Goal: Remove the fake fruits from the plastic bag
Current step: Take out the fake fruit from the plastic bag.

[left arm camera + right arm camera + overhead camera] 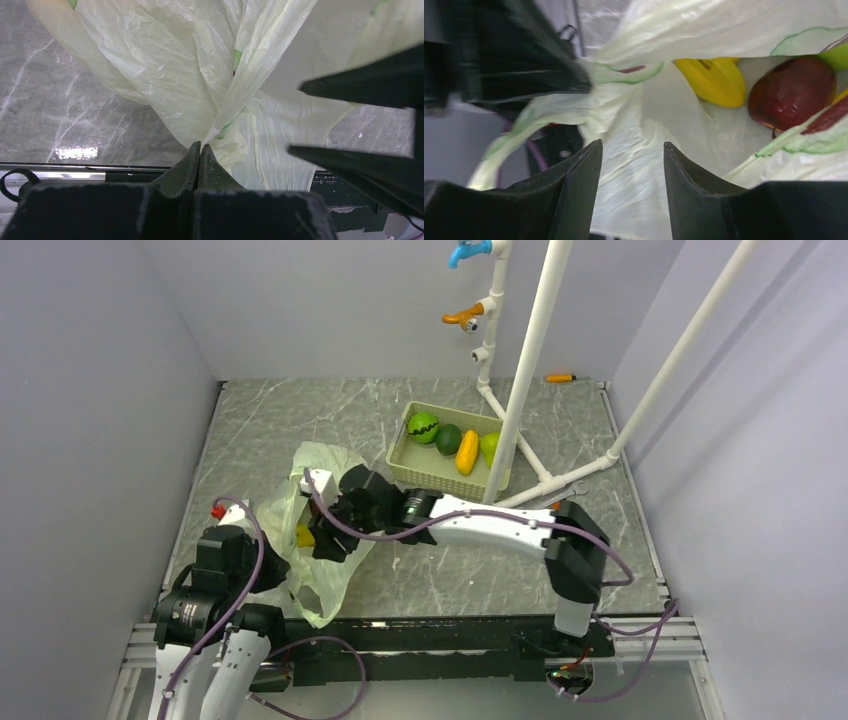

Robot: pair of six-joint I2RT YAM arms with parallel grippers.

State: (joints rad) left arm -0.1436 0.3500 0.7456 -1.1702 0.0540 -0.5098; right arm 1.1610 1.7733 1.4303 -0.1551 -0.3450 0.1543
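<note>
Left end effector (200,146) clenches the plastic bag (165,75) (long axis running near-to-far), right end effector (631,145) parted.

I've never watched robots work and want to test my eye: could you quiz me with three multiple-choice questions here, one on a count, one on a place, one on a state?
1. How many fruits lie in the beige tray? A two; B four; C six.
2. Where is the maroon fruit? A in the tray; B on the table; C inside the plastic bag.
3. The left gripper is: A shut on the bag; B wide open; C holding a fruit.
Answers: B, four show there from above; C, it lies among the bag's folds in the right wrist view; A, its fingers pinch gathered film.
</note>
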